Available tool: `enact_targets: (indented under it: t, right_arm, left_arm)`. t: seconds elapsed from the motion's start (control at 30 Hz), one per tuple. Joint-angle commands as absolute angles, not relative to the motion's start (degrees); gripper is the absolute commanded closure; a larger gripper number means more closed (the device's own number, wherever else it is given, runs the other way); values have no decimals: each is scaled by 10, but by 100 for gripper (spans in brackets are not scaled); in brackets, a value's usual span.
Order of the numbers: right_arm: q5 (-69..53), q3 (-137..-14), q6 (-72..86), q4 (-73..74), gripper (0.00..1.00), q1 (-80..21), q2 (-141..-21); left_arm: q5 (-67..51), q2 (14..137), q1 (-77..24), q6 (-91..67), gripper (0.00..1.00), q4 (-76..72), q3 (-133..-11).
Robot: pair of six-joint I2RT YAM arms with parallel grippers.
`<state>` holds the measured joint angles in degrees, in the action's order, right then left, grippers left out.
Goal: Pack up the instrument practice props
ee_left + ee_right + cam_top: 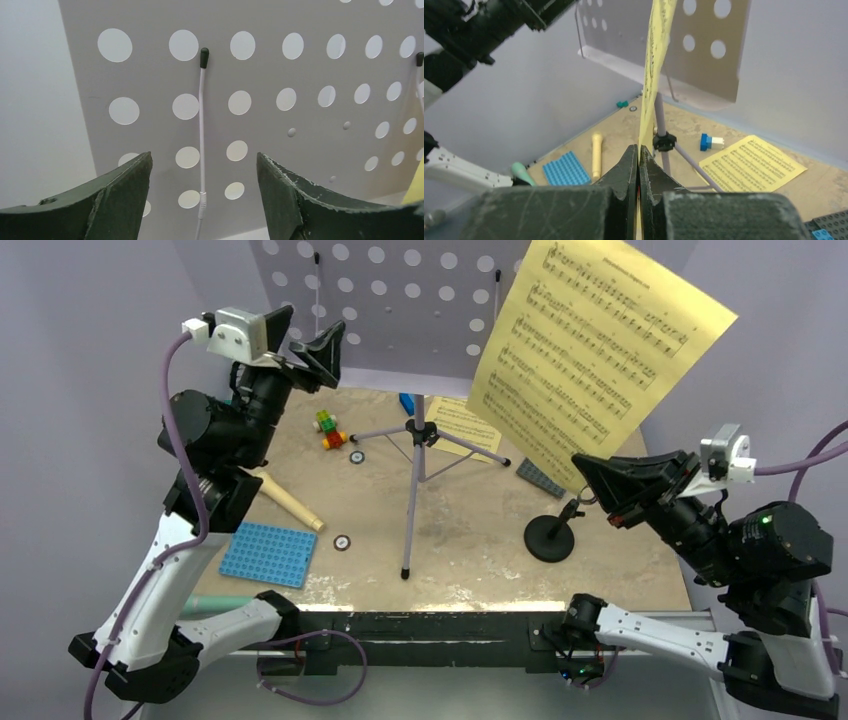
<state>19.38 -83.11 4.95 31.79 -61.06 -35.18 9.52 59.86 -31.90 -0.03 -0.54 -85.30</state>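
The right gripper [582, 462] is clamped shut on a yellow sheet-music page [600, 340] near its lower corner. It holds the page up in the air in front of the tall tripod music stand with a perforated pale lilac desk [400, 300], while a second yellow page [462, 426] lies flat on the sandy bench [470, 530] behind the tripod legs. The left gripper [202, 165] hovers with its jaws apart and nothing between them, facing the left part of the desk. The small black round-base mic stand [550, 536] stands at the bench's right front, and the cream toy recorder [287, 502] lies at the left beside a flat blue studded baseplate [268, 554].
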Motion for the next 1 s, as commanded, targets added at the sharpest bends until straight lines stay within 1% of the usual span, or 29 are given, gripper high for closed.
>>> enact_targets:
  t: [0.0, 0.07, 0.1, 0.13, 0.27, 0.43, 0.63, 0.73, 0.8, 0.87, 0.97]
  right_arm:
    - [138, -773, 31, 314, 100, -612, -293]
    - [114, -747, 17, 313, 100, -612, -265]
    - [96, -736, 8, 317, 100, -612, -253]
    - [78, -723, -4, 322, 100, -612, -241]
    - [47, -682, -32, 366, 100, -612, -214]
    - [71, -601, -6, 386, 100, -612, -188]
    - [133, -479, 73, 373, 100, -612, -124]
    - [219, -449, 133, 381, 100, -612, -107]
    - [287, -446, 167, 393, 100, -612, -108]
    - [330, -456, 187, 394, 100, -612, -121]
    - [404, -493, 202, 409, 100, -612, -187]
  left_arm:
    - [78, 565, -319, -33, 18, -32, -844]
    - [75, 552, -319, -44, 12, -29, -840]
    - [74, 544, -319, -51, 6, -28, -836]
    - [73, 534, -319, -58, 1, -29, -830]
    - [73, 488, -319, -81, 0, -39, -787]
    - [77, 435, -319, -118, 0, -33, -732]
    - [91, 372, -318, -175, 0, 20, -676]
    - [103, 347, -319, -210, 0, 49, -652]
    - [107, 332, -319, -231, 0, 58, -633]
    - [106, 323, -319, -244, 0, 63, -618]
    - [108, 317, -318, -265, 0, 79, -609]
